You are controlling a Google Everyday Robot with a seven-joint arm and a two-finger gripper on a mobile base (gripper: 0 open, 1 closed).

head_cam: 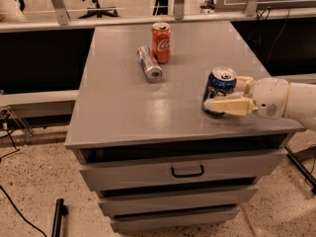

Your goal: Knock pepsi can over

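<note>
While I watch from the one camera, the arm (292, 100) comes in from the right edge, low and nearly level over the grey cabinet top (123, 112), its white wrist pointing left. The gripper (223, 94) sits at the front right part of the top, at the pepsi can (219, 89). Its fingers are spread apart, with the can between them. The near finger (228, 105) lies flat across the lower front of the can and seems to touch it. The far finger (243, 82) shows just to the right of the can, behind it; I cannot tell if it makes contact.

The pepsi can stands upright near the front right edge, silver lid up. On its dark blue side I see the round red, white and blue logo, but I cannot read any lettering.

Well apart, toward the back middle of the top, stands the cola can (161, 43), orange-red with white script on its side that I cannot read for sure. Just beside it on the left, the silver can (149, 63) lies on its side, one end facing the camera; its label is not legible.

Below the top, the upper drawer carries a dark handle (187, 171).
</note>
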